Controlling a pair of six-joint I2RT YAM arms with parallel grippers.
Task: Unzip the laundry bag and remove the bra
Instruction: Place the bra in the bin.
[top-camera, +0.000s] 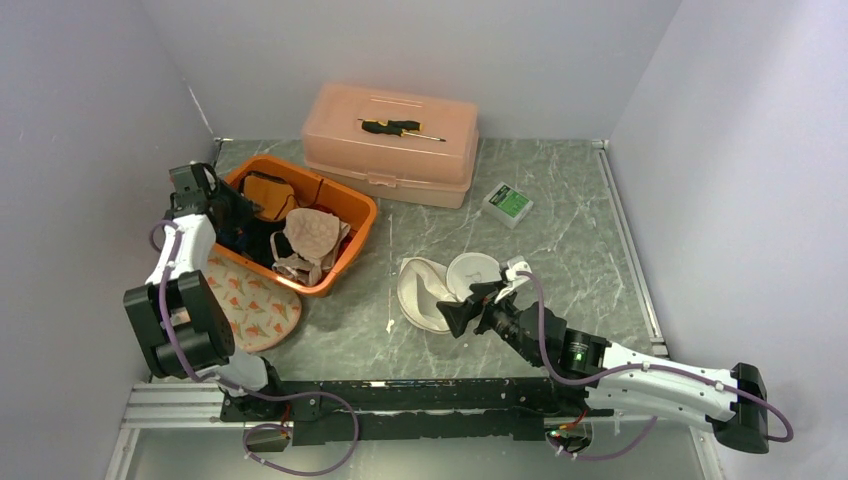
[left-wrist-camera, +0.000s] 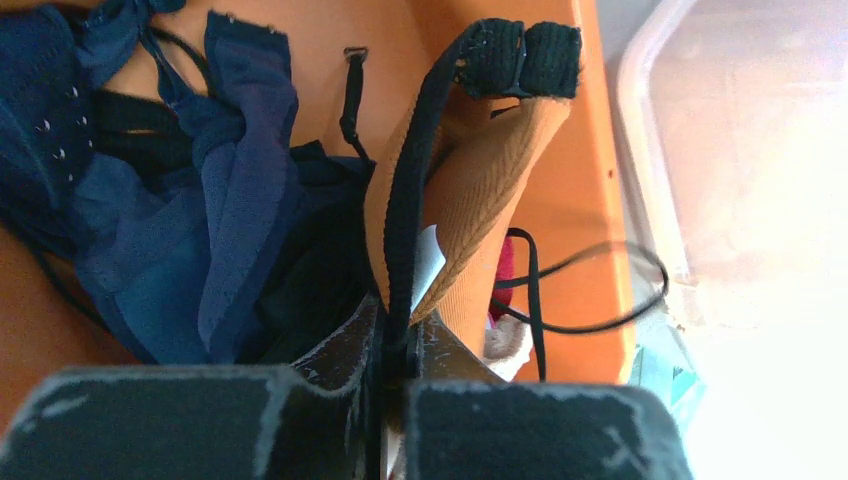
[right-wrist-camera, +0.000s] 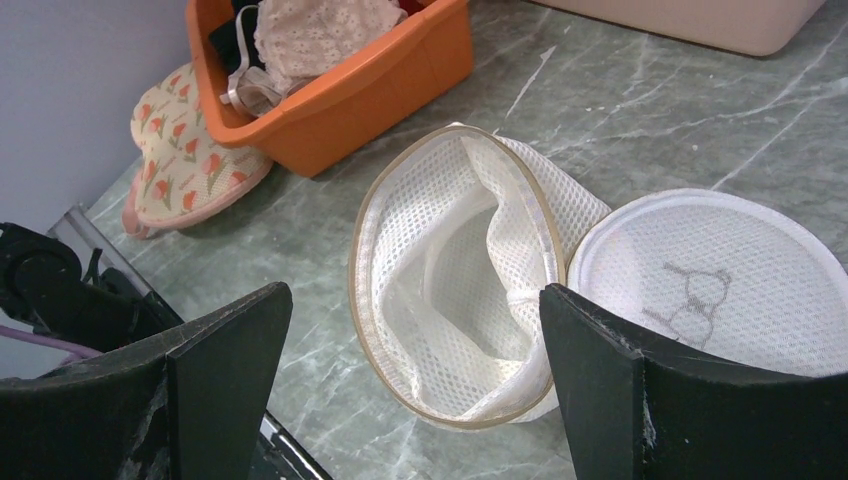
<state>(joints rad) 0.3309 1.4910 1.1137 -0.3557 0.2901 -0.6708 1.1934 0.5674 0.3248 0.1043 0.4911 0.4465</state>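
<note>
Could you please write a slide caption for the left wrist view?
Left gripper shut on the black strap of the tan bra, in the orange basket beside dark blue underwear.

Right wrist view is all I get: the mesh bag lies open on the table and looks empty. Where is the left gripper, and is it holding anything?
Observer: The left gripper is down in the orange bin, shut on the black strap of a tan bra.
Operator: Is that bra clear of the bin?
Observer: No. From above it sits within the bin's outline, beside dark blue garments.
Operator: What lies behind the bin?
Observer: A pink case with a screwdriver lying on its lid.
</note>
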